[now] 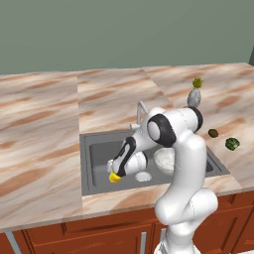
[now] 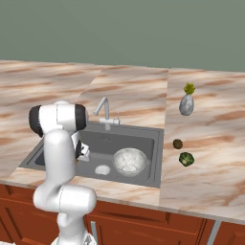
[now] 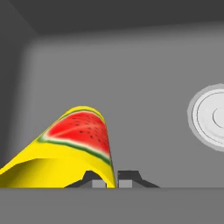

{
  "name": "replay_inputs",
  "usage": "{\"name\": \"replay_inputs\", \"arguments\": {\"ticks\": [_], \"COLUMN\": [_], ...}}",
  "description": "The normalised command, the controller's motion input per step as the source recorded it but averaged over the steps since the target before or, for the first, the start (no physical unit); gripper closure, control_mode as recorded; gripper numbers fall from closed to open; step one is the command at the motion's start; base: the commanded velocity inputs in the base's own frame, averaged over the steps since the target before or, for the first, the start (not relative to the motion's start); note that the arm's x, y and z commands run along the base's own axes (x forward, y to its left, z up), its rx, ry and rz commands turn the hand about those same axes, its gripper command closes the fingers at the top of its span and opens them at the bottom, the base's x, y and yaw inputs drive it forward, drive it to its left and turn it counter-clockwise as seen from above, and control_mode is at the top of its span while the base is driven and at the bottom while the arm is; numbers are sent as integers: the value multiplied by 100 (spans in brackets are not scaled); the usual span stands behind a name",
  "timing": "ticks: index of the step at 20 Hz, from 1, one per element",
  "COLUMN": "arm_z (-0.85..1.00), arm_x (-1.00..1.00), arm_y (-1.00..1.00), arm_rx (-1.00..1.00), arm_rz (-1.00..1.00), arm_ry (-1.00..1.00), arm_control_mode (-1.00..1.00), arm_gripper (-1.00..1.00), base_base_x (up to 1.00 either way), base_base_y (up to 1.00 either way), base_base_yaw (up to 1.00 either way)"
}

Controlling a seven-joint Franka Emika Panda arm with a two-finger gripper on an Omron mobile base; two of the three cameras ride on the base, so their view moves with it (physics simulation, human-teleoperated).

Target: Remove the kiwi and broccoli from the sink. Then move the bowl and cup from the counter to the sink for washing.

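My gripper (image 1: 118, 171) reaches down into the left part of the dark grey sink (image 1: 97, 149), shut on the wall of the yellow cup (image 1: 114, 177). In the hand view the cup (image 3: 74, 144) lies tilted with its watermelon mark facing up, its rim pinched between my fingertips (image 3: 127, 177), over the sink floor. The whitish bowl (image 1: 163, 158) (image 2: 129, 160) sits inside the sink at its right. The kiwi (image 1: 213, 133) (image 2: 177, 143) and the broccoli (image 1: 232, 144) (image 2: 186, 159) lie on the counter (image 1: 39, 124) right of the sink.
A silver tap (image 1: 140, 113) (image 2: 104, 112) stands behind the basin. The round drain (image 1: 143, 176) (image 3: 214, 116) lies between cup and bowl. A grey vase with a green tuft (image 1: 194, 96) (image 2: 186, 103) stands farther back on the right counter.
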Motion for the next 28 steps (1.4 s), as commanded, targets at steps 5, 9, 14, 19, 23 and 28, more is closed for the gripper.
{"name": "replay_inputs", "arguments": {"ticks": [5,9,14,19,23,28], "arm_z": [-16,-17,-17,-19,-19,-19], "arm_x": [9,11,12,13,10,11], "arm_y": [5,5,4,5,5,6], "arm_rx": [0,0,0,0,0,0], "arm_rz": [0,0,0,0,0,0], "arm_ry": [0,0,0,0,0,0], "arm_control_mode": [-100,-100,-100,-100,-100,-100], "arm_gripper": [100,100,100,100,100,100], "base_base_x": [0,0,0,0,0,0], "base_base_y": [0,0,0,0,0,0], "base_base_yaw": [0,0,0,0,0,0]}}
